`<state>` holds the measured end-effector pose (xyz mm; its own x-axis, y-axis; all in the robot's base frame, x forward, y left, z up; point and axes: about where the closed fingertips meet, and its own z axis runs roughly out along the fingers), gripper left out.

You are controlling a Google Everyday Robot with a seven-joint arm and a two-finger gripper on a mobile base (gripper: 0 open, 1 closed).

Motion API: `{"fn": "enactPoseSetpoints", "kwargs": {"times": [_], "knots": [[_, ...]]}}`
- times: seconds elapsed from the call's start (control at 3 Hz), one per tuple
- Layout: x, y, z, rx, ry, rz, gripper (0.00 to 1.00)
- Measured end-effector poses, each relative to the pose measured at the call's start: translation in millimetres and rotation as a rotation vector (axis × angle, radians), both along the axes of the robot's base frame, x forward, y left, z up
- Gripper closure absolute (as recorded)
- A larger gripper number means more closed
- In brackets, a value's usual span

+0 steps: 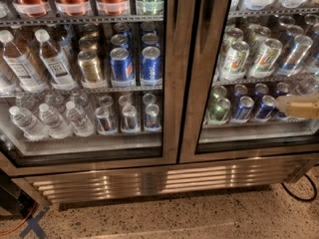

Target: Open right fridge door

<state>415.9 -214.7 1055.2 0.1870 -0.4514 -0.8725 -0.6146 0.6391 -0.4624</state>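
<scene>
Your gripper (299, 106) sits low at the right edge of the closed right fridge door (251, 78), before its glass; its grip width you cannot tell

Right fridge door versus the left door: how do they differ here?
The right fridge door fronts green-and-white cans; the left door fronts water bottles and blue cans. The gripper hangs low before the right fridge door at the picture's right edge; nothing is before the left door. Both are shut glass panes in steel frames.
</scene>
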Motion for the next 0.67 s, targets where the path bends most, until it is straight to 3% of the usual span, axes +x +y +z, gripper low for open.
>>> {"fn": "enactPoseSetpoints", "kwargs": {"times": [0.67], "knots": [[35.7,-30.6,-19.5,0.142,-0.057,-0.021,0.29]]}}
